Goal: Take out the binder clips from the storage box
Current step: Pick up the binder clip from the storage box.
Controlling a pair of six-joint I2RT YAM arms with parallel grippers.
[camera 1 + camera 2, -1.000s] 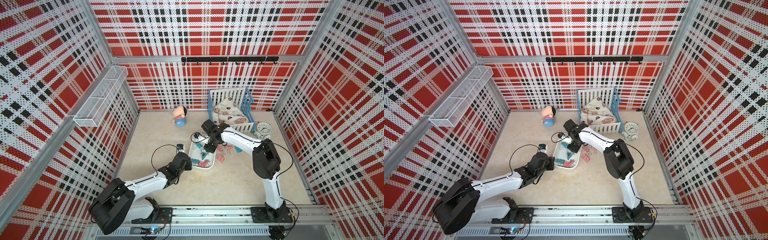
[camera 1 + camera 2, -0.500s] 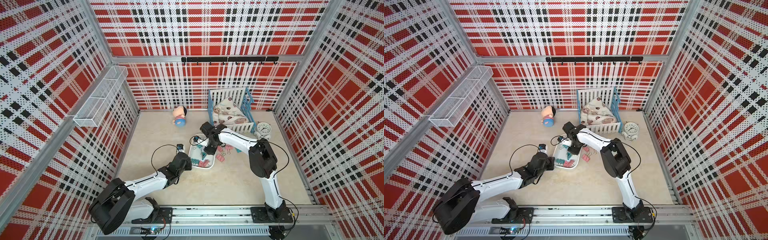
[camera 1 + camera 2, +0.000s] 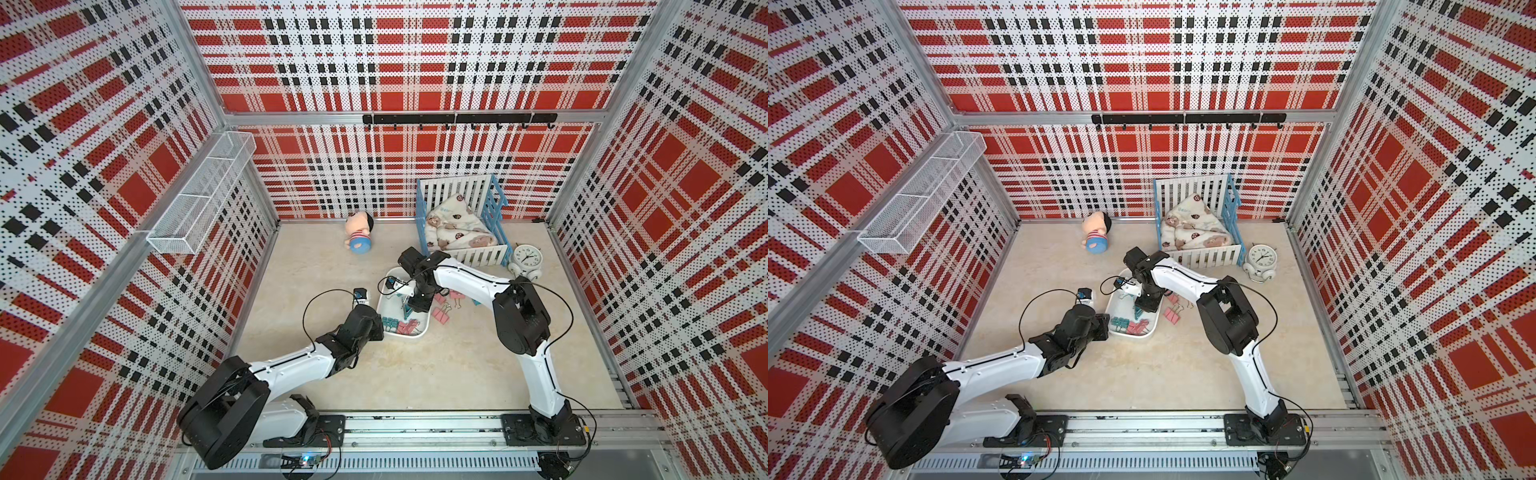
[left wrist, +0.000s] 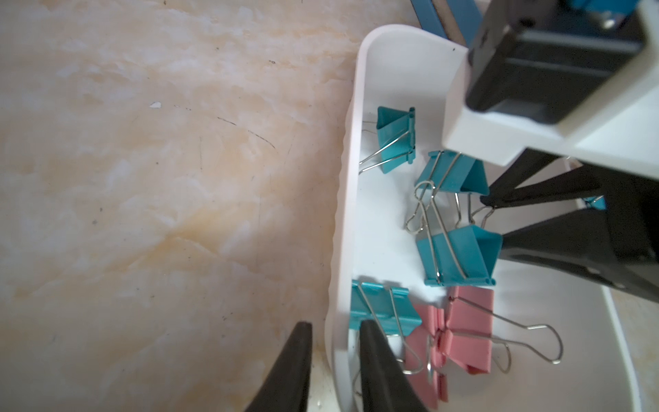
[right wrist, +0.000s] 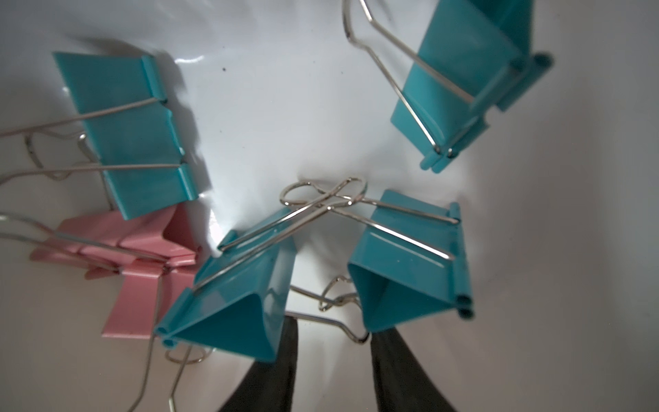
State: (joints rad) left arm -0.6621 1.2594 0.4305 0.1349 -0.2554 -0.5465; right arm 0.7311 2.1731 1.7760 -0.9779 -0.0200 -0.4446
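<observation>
the right gripper (image 5: pixel 338 326) is down inside the storage box (image 4: pixel 344 199), about the middle of its length. its jaws are apart and grasp nothing yet, with a silver wire handle (image 5: pixel 321 318) lying in the gap. a teal clip (image 5: pixel 235 306) touches one finger and a second teal clip (image 5: pixel 410 264) sits just beside the other. i cannot tell which clip owns the wire. it runs from finger toward finger, nearly along the closing line rather than across it, so by my judgement a squeeze may shove it, not pinch it.

the left gripper (image 4: pixel 335 323) is at the box's corner nearest its own arm. it is narrowed astride the wall, one finger outside and one inside, which i read as clamping the box steady. more binder clips (image 3: pixel 401 326) lie at that end. pink clips (image 3: pixel 440 313) lie on the floor (image 3: pixel 415 374) just outside the box, on the right arm's side.
</observation>
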